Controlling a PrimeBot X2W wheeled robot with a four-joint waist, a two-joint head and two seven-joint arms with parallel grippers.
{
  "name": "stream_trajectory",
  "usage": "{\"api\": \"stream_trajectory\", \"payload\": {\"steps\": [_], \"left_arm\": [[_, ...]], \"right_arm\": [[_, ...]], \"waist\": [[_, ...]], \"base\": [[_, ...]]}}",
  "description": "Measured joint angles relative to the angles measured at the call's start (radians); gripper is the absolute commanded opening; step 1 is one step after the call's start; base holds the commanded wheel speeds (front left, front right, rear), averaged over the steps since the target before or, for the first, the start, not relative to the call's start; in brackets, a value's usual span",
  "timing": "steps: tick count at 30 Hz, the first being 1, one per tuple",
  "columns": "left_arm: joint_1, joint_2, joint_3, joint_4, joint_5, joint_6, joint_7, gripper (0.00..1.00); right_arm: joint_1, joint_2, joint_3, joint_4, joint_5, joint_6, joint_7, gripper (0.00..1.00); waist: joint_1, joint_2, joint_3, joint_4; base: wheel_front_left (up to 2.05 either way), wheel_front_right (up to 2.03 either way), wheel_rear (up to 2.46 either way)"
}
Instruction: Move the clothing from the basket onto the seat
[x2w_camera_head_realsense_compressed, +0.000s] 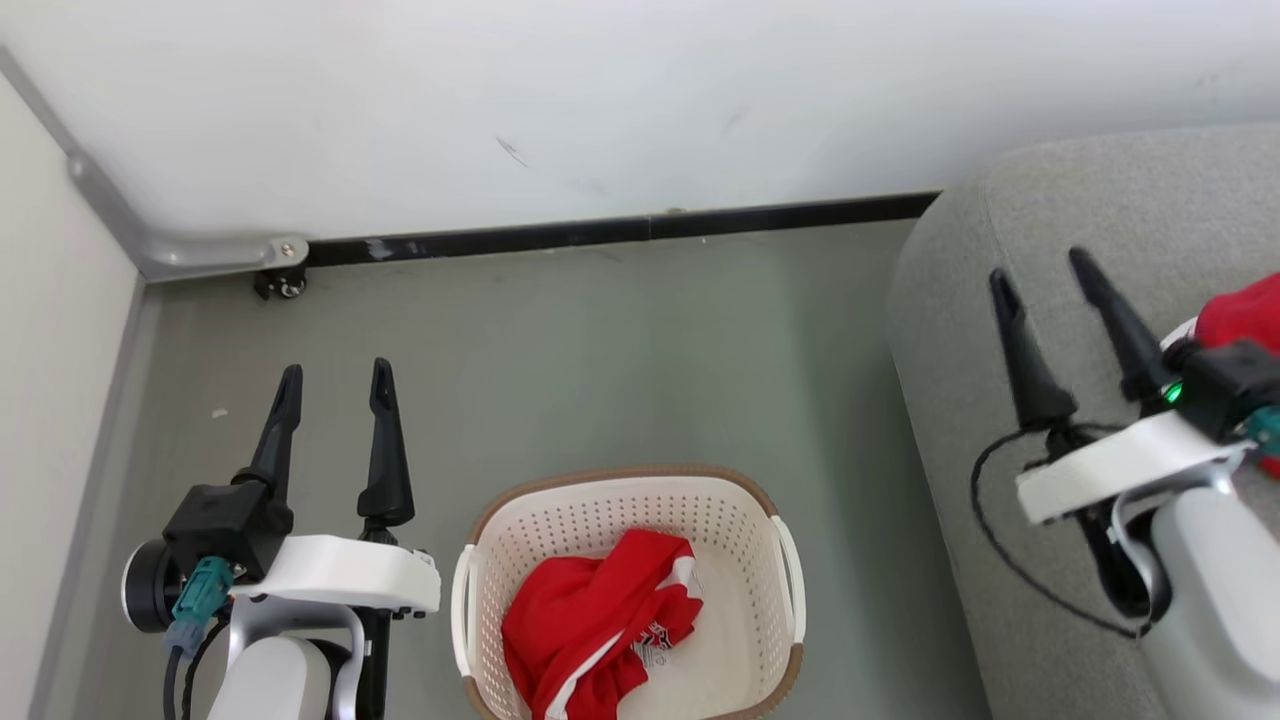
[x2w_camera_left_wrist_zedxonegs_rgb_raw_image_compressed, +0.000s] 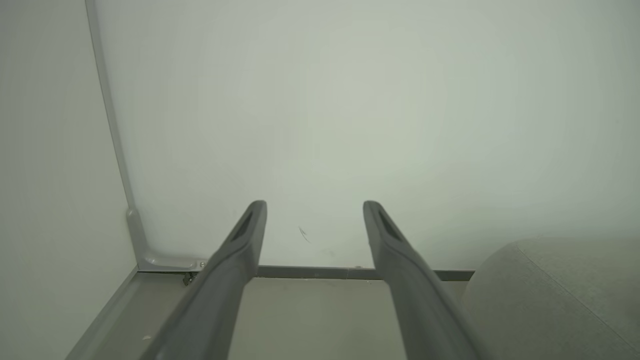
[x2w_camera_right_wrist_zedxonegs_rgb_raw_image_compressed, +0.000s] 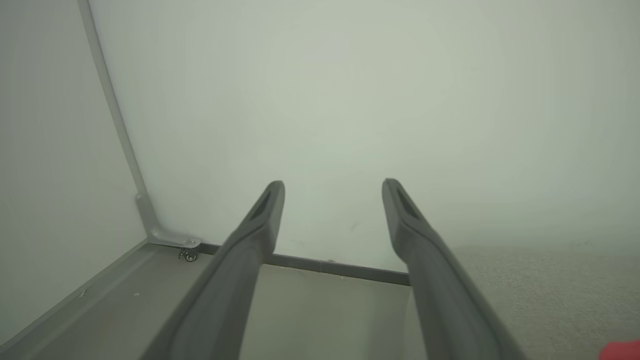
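A red garment with white trim (x2w_camera_head_realsense_compressed: 595, 625) lies crumpled in the cream basket (x2w_camera_head_realsense_compressed: 560, 510) on the floor at the bottom centre of the head view. Another piece of red clothing (x2w_camera_head_realsense_compressed: 1240, 310) rests on the grey seat (x2w_camera_head_realsense_compressed: 1100, 200) at the far right, partly hidden behind my right wrist; a corner of it (x2w_camera_right_wrist_zedxonegs_rgb_raw_image_compressed: 620, 350) shows low in the right wrist view. My left gripper (x2w_camera_head_realsense_compressed: 335, 380) stands open to the left of the basket, nothing between its fingers. My right gripper (x2w_camera_head_realsense_compressed: 1040, 265) hangs open above the seat's left part, empty.
A white wall with a dark baseboard (x2w_camera_head_realsense_compressed: 620, 232) runs behind the grey floor. A side panel with a metal bracket and a small caster (x2w_camera_head_realsense_compressed: 285, 285) closes the left corner. The seat's rounded edge (x2w_camera_left_wrist_zedxonegs_rgb_raw_image_compressed: 550, 290) stands just right of the basket.
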Motion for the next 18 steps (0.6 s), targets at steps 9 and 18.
{"api": "stream_trajectory", "payload": {"steps": [9,18], "left_arm": [[0.025,-0.005,-0.015,0.034,0.002,-0.009,0.0,1.0],[0.082,-0.006,-0.028,0.065,0.014,-0.018,0.0,1.0]], "right_arm": [[0.096,0.051,-0.028,-0.008,-0.058,0.0,0.006,1.0],[0.214,0.113,-0.097,-0.028,-0.11,0.0,0.008,1.0]], "waist": [[0.0,0.0,-0.055,0.018],[0.0,0.0,-0.11,0.021]], "base": [[0.0,0.0,0.0],[0.0,0.0,0.0]]}}
